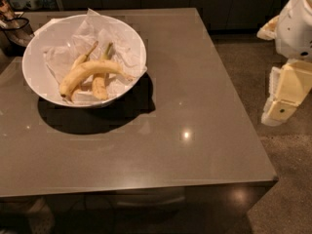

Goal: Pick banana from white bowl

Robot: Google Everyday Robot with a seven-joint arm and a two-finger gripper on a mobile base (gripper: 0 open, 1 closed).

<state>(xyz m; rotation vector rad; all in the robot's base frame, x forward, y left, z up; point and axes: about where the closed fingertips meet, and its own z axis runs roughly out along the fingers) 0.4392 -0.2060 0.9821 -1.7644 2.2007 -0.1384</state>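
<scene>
Clearly pincer (283, 99) hung at frame right, off the desk (195, 130), its jaws fully open. Best approach was from above onto the banana (92, 69) mid-curve, in white bowl (30, 77) upper left, w/o snagging paper (122, 48).

Nothing readable is showing anywhere in here. No lettering or label is appearing on the white bowl (32, 68) sitting at the far left of the table (204, 106), on the banana (90, 71) lying in it, or on the gripper (282, 99) hanging beyond the table's right edge.
</scene>
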